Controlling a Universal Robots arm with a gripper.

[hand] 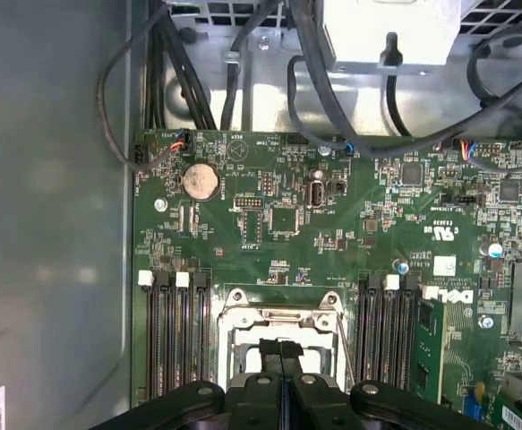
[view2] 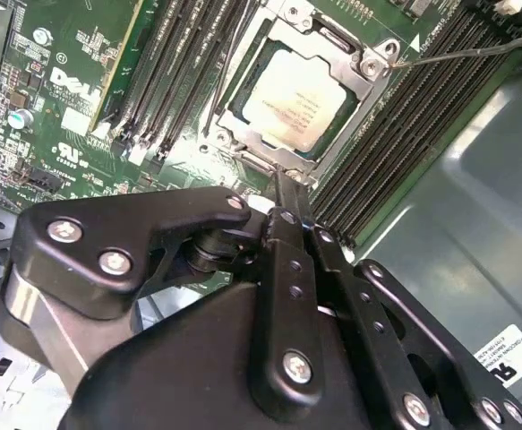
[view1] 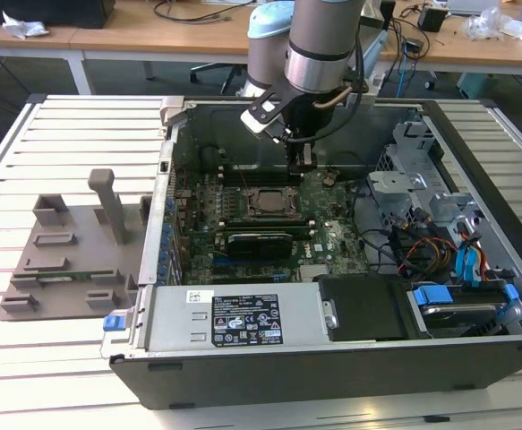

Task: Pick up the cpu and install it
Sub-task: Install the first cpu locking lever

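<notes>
Hand (hand: 280,348) over the socket, closed: its two fingers are pressed flat together with nothing visible between them, so I carry no load. In the second wrist view the cpu (view2: 287,109) lies flat inside the socket frame (view2: 368,67), silvery top up and square to the opening. The joined tips sit at the frame's near edge, off the chip itself; I cannot confirm contact. A thin wire lever (view2: 462,52) runs out from one corner of the frame across the memory slots (view2: 404,134); whether it is latched I cannot tell. In the exterior view the arm reaches down into the open case (view1: 332,376), which lies on the slatted tabletop (view1: 64,134). Judgement: the chip is placed, and the work in hand is securing it. Done well, the tips bear only on frame or lever, never on the chip top, moving slowly and straight, while I watch for any tilt.
</notes>
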